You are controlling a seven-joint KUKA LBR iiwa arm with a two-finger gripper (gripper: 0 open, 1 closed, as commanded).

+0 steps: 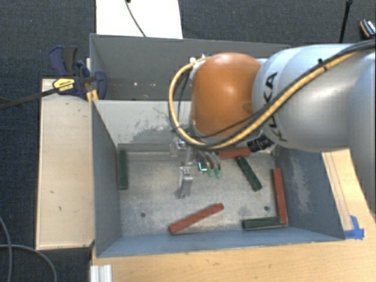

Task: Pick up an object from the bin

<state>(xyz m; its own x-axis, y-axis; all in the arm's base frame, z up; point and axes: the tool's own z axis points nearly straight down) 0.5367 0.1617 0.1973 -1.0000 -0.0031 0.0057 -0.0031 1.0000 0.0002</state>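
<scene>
slanted bar [196, 218] before gripper [185, 188]; lone bar [123, 169] far left

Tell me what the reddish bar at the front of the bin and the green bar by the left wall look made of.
Reddish bar: rigid, likely painted wood or plastic; matte, straight edges, no gleam. Green bar: seemingly the same, with a dark matte coat. Wood versus plastic can't be told from here.

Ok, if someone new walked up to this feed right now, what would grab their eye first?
First the big orange cover on the arm's wrist, looming over the middle of the bin. Below it the gripper is down over a bare patch of floor near the centre. Next come the red-brown bar lying slantwise near the front wall and the dark green bar by the left wall.
</scene>
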